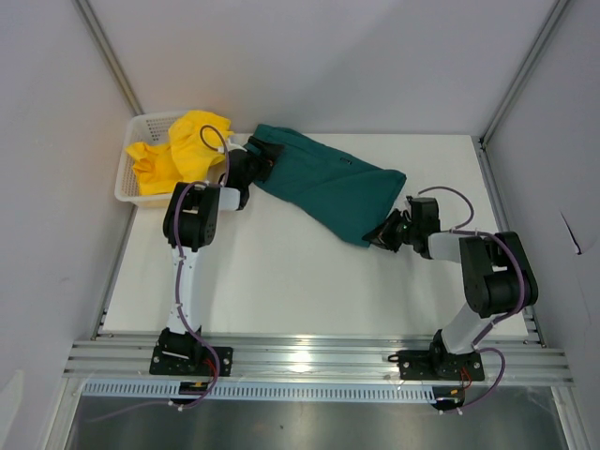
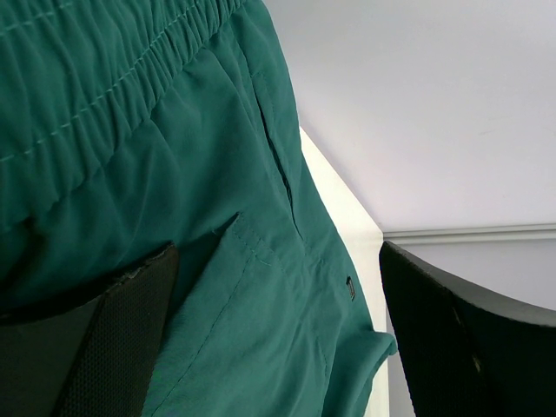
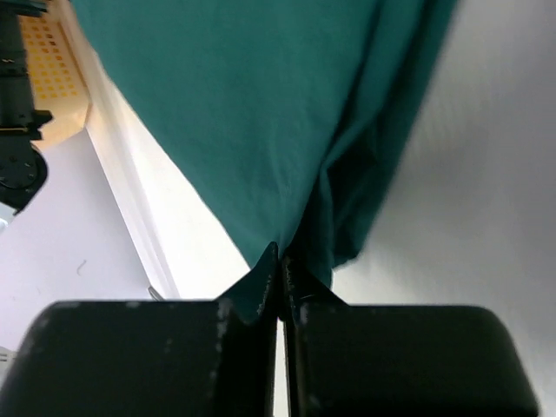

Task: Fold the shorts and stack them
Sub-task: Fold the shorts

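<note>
- Lying stretched across the white table [image 1: 281, 272], the dark teal-green cloth shorts [image 1: 323, 183] are looking soft and floppy.
- The right gripper [image 3: 280, 261] is pinching their hem corner tight.
- The left gripper [image 2: 278, 334] is gaping wide at the waistband, holding nothing.

left end effector [image 1: 251, 171]: jaws wide apart | right end effector [image 1: 378, 236]: jaws pressed together, arm bent inward

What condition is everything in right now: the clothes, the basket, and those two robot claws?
Dark teal-green cloth shorts: spread unfolded on the white table, one corner pinched.
Bright yellow cloth shorts: crumpled, heaped in the basket.
White plastic mesh basket: upright, at the table's far left corner.
Left gripper: open, over the teal waistband.
Right gripper: shut on the teal shorts' corner.
</note>
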### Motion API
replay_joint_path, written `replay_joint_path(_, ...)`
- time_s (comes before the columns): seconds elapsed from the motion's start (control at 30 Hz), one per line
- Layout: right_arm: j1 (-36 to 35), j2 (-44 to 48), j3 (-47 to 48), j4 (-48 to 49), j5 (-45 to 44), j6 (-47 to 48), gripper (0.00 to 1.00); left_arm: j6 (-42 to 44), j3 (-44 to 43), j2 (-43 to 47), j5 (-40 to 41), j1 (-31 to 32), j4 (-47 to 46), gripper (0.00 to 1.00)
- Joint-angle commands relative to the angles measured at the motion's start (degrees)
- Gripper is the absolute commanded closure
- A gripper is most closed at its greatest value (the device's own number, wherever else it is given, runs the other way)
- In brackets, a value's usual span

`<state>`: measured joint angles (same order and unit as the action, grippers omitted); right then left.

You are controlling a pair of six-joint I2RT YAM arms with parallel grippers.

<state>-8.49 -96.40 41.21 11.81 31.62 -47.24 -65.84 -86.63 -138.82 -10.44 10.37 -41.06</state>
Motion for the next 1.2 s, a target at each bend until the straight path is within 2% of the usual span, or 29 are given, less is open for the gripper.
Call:
replay_joint_path(0.0,-0.1,2.7,-4.5,3.7,-2.1,-1.7,1.0,2.7,1.3,0.4,1.9,0.1,0.5,0.02)
replay_joint_path(0.13,0.0,4.6,-8.9,3.7,-4.7,-1.9,1.0,2.8,1.2,0.4,2.1,0.2,0.7,0.02)
replay_joint_path(0.53,-0.5,5.3,-11.9,-0.4,-7.3,1.1,1.0,3.2,1.2,0.6,2.6,0.3,1.2,0.02)
replay_joint_path(1.1,-1.8,17.4,-16.8,-7.4,-11.9,3.2,1.0,4.1,1.3,1.1,3.9,0.5,2.3,0.01)
replay_joint_path(1.17,-1.8,18.3,-18.0,-7.5,-11.8,3.5,0.94,4.3,1.1,1.3,3.9,0.6,2.6,0.02)
